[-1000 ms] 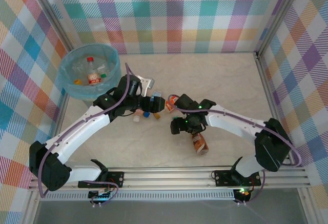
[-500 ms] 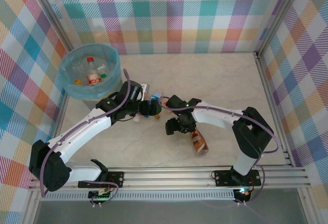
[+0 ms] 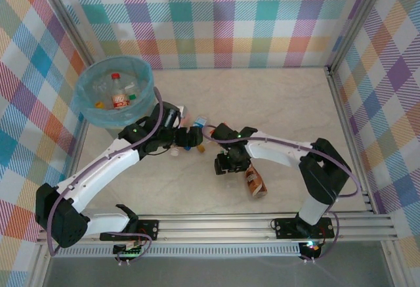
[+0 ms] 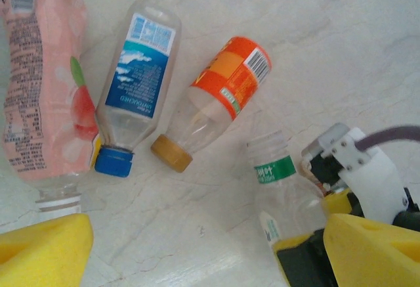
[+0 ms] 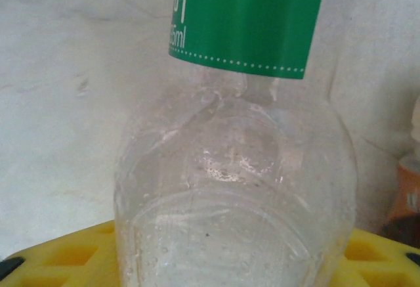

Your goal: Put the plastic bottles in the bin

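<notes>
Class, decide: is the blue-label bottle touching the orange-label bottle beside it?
Apart. The left wrist view shows a strip of bare table running between the blue-label bottle and the orange-label bottle, caps included.

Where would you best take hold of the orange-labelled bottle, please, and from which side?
Probably from above, closing across the wide labelled body of the orange-labelled bottle. It lies flat with bare table on both sides there; its capped neck sits close to the blue-labelled bottle.

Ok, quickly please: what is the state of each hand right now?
Left hand: open, holding nothing.
Right hand: closed on the clear green-label bottle.
</notes>
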Available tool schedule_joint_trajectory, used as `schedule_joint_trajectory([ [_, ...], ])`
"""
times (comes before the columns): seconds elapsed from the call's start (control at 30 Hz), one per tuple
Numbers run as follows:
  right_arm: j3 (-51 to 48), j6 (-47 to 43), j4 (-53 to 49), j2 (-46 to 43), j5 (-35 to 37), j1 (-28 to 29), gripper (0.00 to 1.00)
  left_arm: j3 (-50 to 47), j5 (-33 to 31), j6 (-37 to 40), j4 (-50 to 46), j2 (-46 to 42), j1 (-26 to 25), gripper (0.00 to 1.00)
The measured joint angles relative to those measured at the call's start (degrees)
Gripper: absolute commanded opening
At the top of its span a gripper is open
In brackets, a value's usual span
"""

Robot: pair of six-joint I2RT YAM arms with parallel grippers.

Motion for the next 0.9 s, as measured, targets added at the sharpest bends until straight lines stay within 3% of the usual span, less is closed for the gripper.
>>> schedule_joint_trajectory([
  [0.17,-3.0,-2.3,1.0,-13.3,-3.5,0.7,0.54,8.2,4.9,0.6,-2.5,0.1,0.0,0.89],
  [0.37,-6.2,-7.4,8.1,-27.3,-8.0,0.9,0.56,18.6,17.0,1.1,-5.2,2.9,0.0,0.83],
  [0.6,-5.7,-13.9,13.2,-30.2,-12.2,0.9,0.55,24.4,29.2,0.8,-7.7,6.6,0.0,0.77],
  [0.9,-5.6,-16.0,16.0,-32.2,-14.9,0.9,0.55,26.8,31.3,1.5,-11.6,8.2,0.0,0.82],
])
